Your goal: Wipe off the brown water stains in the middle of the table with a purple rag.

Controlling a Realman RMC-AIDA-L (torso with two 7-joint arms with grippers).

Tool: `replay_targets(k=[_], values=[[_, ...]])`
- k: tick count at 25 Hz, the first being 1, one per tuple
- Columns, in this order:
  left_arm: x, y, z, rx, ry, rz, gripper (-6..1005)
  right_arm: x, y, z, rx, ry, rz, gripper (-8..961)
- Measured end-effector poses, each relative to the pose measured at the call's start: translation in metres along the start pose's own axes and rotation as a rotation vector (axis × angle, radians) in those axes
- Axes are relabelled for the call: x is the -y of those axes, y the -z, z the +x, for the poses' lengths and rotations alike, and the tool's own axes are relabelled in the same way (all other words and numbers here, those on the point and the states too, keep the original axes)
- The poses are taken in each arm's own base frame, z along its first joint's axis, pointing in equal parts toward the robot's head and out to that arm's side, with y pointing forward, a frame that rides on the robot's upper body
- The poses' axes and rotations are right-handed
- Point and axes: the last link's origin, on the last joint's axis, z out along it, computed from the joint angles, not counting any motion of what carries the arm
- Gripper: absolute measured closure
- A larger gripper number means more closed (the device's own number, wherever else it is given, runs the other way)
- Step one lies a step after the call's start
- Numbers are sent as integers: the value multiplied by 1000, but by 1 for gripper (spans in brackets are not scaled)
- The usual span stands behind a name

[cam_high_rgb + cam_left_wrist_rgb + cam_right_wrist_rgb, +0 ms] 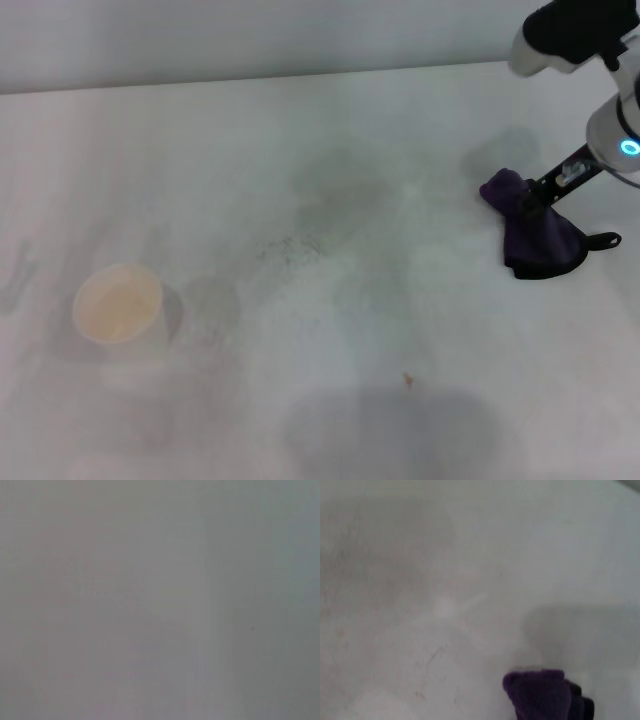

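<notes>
The purple rag, dark with black edging and a small black loop, is at the right side of the white table. My right gripper reaches in from the upper right and is opening on the rag's upper part; the rest of the cloth droops below it. The rag also shows in the right wrist view. I cannot make out a pale tan blotch for the brown water stains; the table's middle shows only faint dark streaks and grey patches. My left gripper is out of view; its wrist view shows only plain grey surface.
A white paper cup stands at the left front of the table. A tiny brown speck lies near the front centre. The table's far edge runs along the top of the head view.
</notes>
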Motion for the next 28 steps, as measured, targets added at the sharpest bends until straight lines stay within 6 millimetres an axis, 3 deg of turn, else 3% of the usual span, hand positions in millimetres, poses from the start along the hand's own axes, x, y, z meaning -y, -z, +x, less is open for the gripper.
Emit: replay_targets(k=[4, 9, 14, 19, 28], values=[[0, -1, 0, 2, 0, 0, 106, 9, 9, -4, 72, -36, -14, 658], [0, 0, 0, 2, 0, 0, 106, 38, 29, -5, 222, -114, -21, 567], [0, 0, 0, 2, 0, 0, 106, 68, 40, 0, 413, -172, -40, 567], [6, 0, -1, 4, 1, 42, 106, 92, 39, 12, 577, -227, -55, 567], [12, 1, -4, 26, 8, 102, 107, 111, 22, 37, 864, -272, -82, 566]])
